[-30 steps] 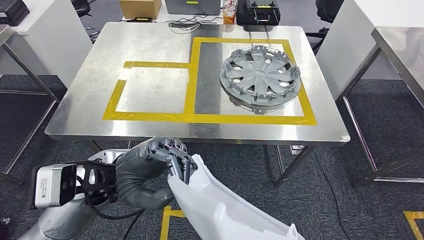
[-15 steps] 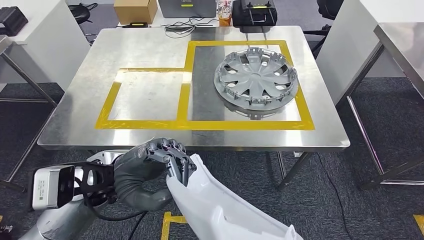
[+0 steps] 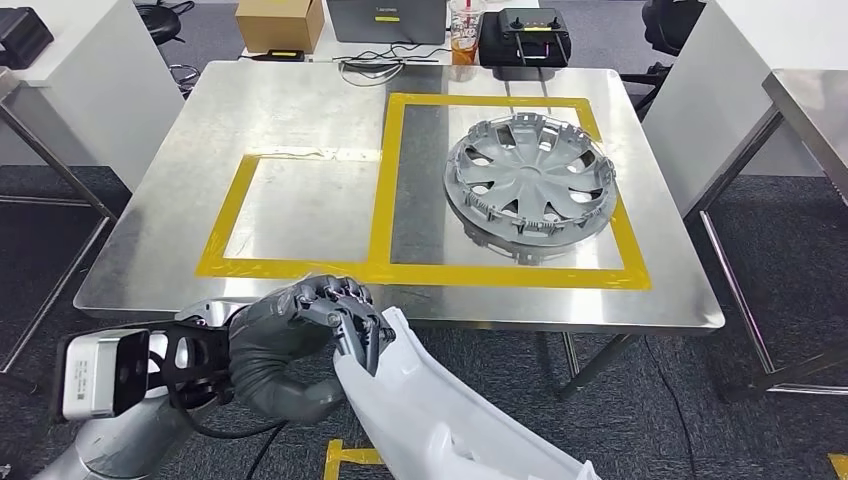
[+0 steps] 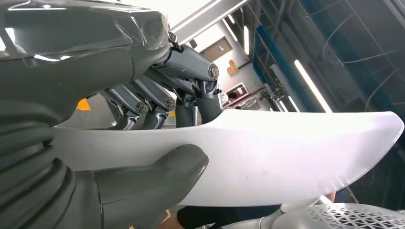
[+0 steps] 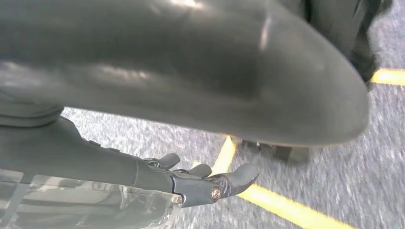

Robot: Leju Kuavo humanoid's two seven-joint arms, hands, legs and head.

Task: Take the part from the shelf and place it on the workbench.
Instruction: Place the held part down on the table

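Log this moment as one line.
left hand: holds white part | right hand: open, hanging | workbench: hubcap in taped zone

White part (image 3: 450, 420), grey hand (image 3: 300, 345), silver workbench (image 3: 300, 110) with yellow tape (image 3: 375, 190).

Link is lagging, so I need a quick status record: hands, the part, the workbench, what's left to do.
left hand: grips the white part at its upper end
right hand: holds nothing, fingers apart, above the carpet
workbench: ahead, steel top with yellow tape outlines
left outline: bare
right outline: silver hubcap lies in it
remaining: part not yet on the workbench
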